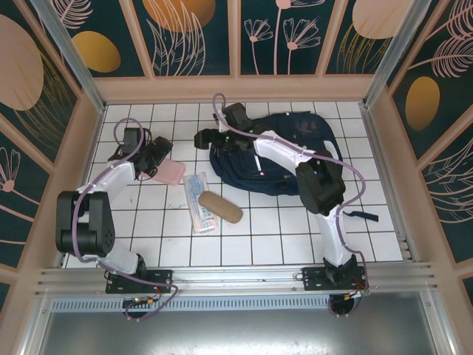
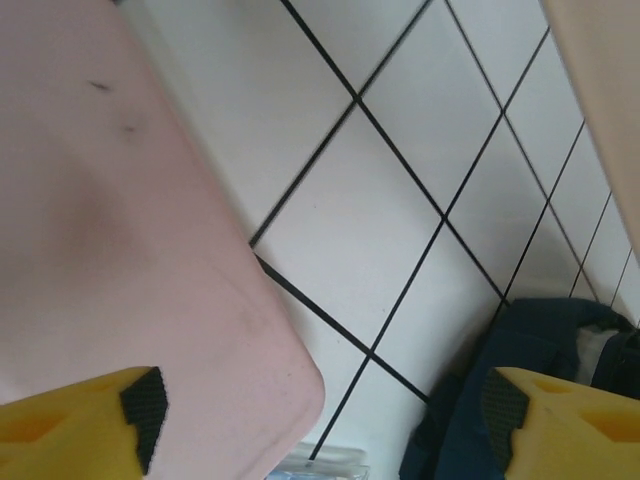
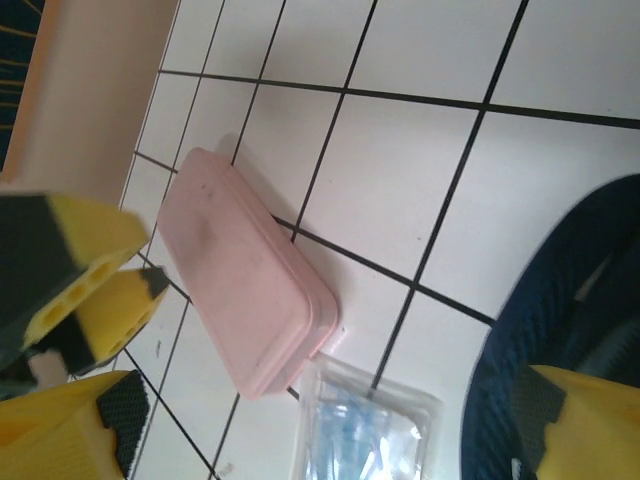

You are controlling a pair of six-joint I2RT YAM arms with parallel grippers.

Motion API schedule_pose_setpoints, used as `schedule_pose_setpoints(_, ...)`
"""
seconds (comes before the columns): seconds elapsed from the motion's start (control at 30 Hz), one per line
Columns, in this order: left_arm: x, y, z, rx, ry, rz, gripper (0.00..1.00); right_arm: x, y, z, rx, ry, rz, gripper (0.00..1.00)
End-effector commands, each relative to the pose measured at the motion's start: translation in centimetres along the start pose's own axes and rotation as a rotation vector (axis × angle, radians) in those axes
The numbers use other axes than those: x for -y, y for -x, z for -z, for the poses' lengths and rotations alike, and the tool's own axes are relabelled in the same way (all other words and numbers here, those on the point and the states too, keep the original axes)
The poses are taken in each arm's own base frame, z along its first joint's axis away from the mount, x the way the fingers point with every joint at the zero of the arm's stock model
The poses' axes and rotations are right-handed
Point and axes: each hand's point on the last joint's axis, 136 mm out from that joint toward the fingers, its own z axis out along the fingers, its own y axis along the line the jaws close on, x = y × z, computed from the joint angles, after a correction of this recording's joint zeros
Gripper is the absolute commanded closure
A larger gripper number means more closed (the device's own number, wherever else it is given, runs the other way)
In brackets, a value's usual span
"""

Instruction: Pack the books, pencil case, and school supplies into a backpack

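A white tiled worktop (image 1: 259,237) carries a large navy blue fabric backpack (image 1: 310,133), slumped near the far edge and right of centre. The right arm reaches across it. A long clear plastic packet with blue print (image 1: 195,183) lies left of centre, about midway between the near and far edges, and a brown oval pencil case (image 1: 220,206) rests with one end over it. A pale pink flat box (image 1: 172,173) sits just beyond the packet, toward the far left corner. The left gripper (image 1: 153,159) hangs at the box's left side. In its wrist view its yellow fingers (image 2: 100,425) stand wide apart, one over the box's edge, and contact cannot be made out. The right gripper (image 1: 205,138) hovers at the backpack's left rim with its jaws spread and nothing between them.
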Motion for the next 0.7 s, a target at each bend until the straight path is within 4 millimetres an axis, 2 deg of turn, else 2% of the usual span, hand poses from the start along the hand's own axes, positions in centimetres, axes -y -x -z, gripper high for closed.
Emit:
schedule_pose_setpoints(0.0,-5.2,-0.2,0.9,0.022,0.144,0.047,0.25,-2.2,0.7,-1.5,-0.002,0.066,0.057,0.15)
schedule_pose_setpoints(0.07,-6.8,-0.2,0.9,0.016,0.152,0.075,0.28,-2.8,0.5,-2.6,-0.024,0.092,0.076,0.26)
schedule_pose_setpoints(0.13,-7.5,-0.1,0.7,0.011,0.136,0.082,0.30,-3.2,0.2,-3.8,-0.038,0.102,0.099,0.32)
schedule_pose_setpoints(0.3,-7.4,-0.6,-0.3,-0.013,0.081,0.057,0.28,-3.5,-0.5,-6.7,-0.077,0.113,0.132,0.39)
schedule_pose_setpoints(0.5,-6.7,-1.4,-1.3,-0.043,-0.003,0.056,0.26,-2.9,-2.2,-9.8,-0.133,0.124,0.148,0.40)
schedule_pose_setpoints(0.67,-7.2,-1.8,-2.3,-0.061,-0.003,0.052,0.26,-1.7,-4.5,-11.7,-0.180,0.111,0.143,0.41)
